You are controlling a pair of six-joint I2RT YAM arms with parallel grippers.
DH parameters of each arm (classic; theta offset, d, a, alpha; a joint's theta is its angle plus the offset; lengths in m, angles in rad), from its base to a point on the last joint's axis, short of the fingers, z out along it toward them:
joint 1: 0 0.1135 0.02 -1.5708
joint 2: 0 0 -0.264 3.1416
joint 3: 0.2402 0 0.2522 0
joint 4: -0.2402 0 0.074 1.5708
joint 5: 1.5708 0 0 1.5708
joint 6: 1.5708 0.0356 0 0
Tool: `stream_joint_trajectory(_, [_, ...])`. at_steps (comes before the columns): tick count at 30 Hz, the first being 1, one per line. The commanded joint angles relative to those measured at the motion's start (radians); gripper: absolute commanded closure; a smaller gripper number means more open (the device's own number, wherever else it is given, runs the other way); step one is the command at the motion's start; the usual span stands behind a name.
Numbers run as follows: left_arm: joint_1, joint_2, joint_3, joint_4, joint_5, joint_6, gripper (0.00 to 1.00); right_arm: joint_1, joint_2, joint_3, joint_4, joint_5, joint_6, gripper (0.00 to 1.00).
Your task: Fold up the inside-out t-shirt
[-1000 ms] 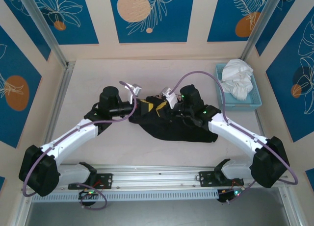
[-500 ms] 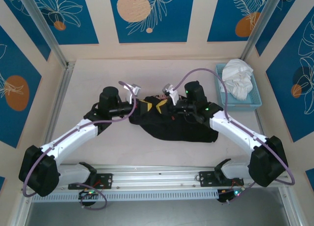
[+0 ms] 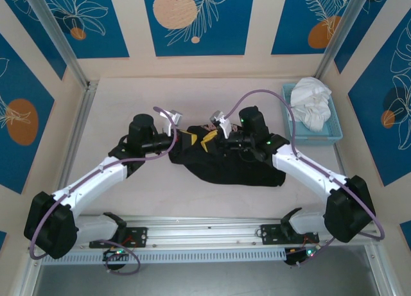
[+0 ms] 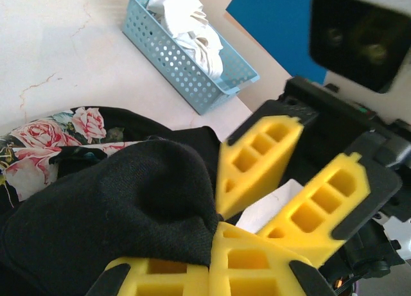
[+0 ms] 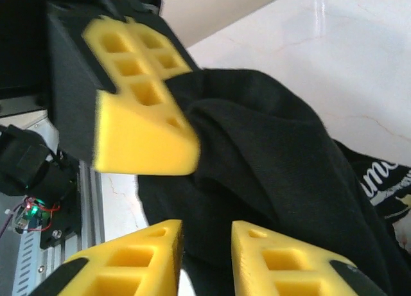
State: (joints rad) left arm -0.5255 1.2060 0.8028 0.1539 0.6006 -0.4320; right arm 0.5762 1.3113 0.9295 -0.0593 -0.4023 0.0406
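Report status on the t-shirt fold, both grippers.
Left gripper shut on a bunch of the t-shirt. Right gripper open, close beside it. Cloth crumpled mid-table, unfolded. Basket with white garment off to the right, not in the way.

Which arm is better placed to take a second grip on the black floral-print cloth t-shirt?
Probably right: the right gripper is open, free, at the black floral-print cloth t-shirt; the left gripper is shut on it.

**Desk:** What's your count out there?

**Operator:** I see two garments: one black t-shirt (image 3: 234,169) and one white garment (image 3: 310,102). One blue basket (image 3: 333,137). I'm driving two grippers: left gripper (image 3: 185,139), right gripper (image 3: 209,140).
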Motion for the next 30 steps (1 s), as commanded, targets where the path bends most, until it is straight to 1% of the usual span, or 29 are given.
stream_joint_trajectory(1, [0.01,-0.019,-0.014,0.024,0.026,0.013,1.0,-0.006,0.023,0.041,-0.021,0.055,-0.013,0.69])
stream_joint_trajectory(8, [0.01,-0.017,-0.013,0.029,0.033,0.012,1.0,-0.011,0.086,0.078,-0.035,0.033,-0.03,0.63])
stream_joint_trajectory(13, [0.01,-0.017,-0.014,0.026,0.034,0.013,1.0,-0.011,0.119,0.101,-0.034,-0.025,-0.045,0.62])
stream_joint_trajectory(14, [0.011,-0.019,-0.014,0.025,0.034,0.013,1.0,-0.011,0.124,0.103,-0.033,-0.037,-0.045,0.64])
stream_joint_trajectory(15, [0.01,-0.019,-0.014,0.025,0.031,0.015,1.0,-0.011,0.127,0.103,-0.029,-0.051,-0.047,0.7])
stream_joint_trajectory(18, [0.01,-0.024,-0.015,0.017,0.019,0.02,1.0,-0.013,0.124,0.101,-0.027,-0.077,-0.051,0.92])
stream_joint_trajectory(19, [0.011,-0.026,-0.017,0.012,0.012,0.024,1.0,-0.014,0.118,0.098,-0.028,-0.08,-0.054,0.98])
stream_joint_trajectory(20, [0.013,-0.029,-0.017,0.007,0.004,0.025,1.0,-0.017,0.111,0.094,-0.028,-0.079,-0.052,1.0])
stream_joint_trajectory(25, [0.015,-0.04,-0.025,-0.016,-0.056,0.039,1.0,-0.052,0.057,0.055,-0.004,-0.118,-0.006,1.0])
stream_joint_trajectory(30, [0.015,-0.034,-0.03,-0.019,-0.07,0.048,1.0,-0.074,0.019,0.034,0.038,-0.155,0.068,1.0])
